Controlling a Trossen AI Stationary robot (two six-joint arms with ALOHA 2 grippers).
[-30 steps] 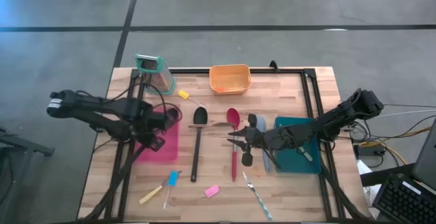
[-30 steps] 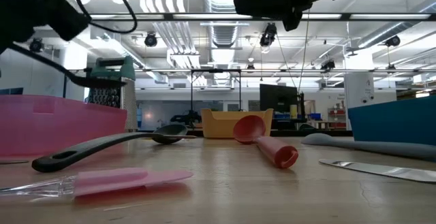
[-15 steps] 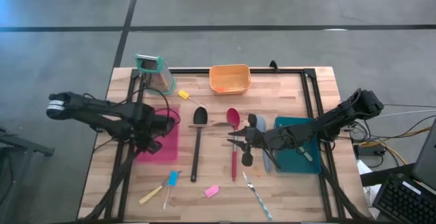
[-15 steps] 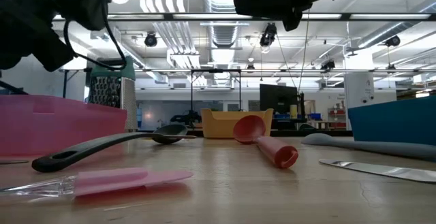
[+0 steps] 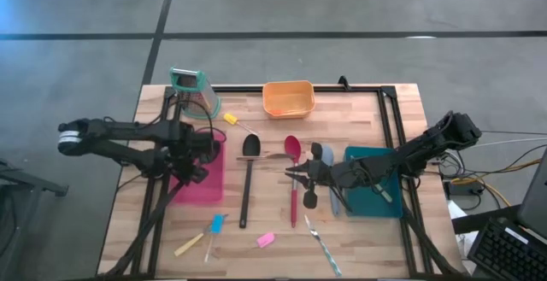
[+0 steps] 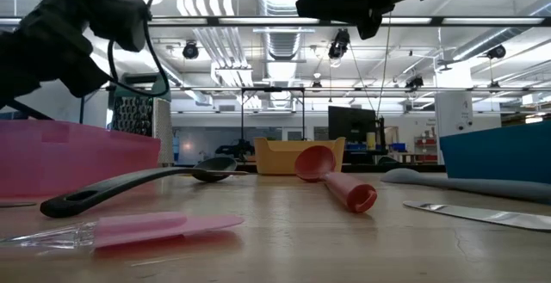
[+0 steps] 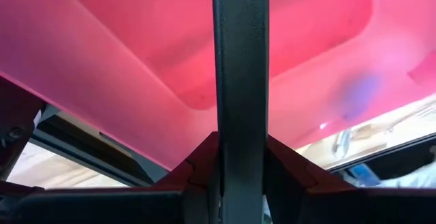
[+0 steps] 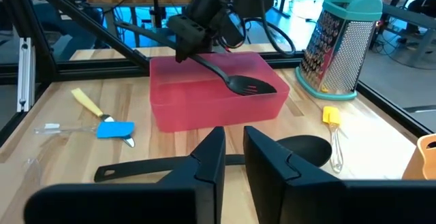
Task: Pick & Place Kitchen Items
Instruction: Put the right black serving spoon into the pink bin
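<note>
My left gripper (image 8: pixel 193 28) is clamped on a black slotted spoon (image 8: pixel 235 80), hanging over the pink bin (image 5: pixel 203 183). My right gripper (image 5: pixel 295 173), fingers nearly together and holding nothing, hovers above the red spoon (image 5: pixel 292 172).

Probably a lab: exposed ceiling ducts (image 6: pixel 284 25), strip lights, a concrete floor (image 5: pixel 342 8).

Bright ceiling lights glare; left wrist view blurred.
</note>
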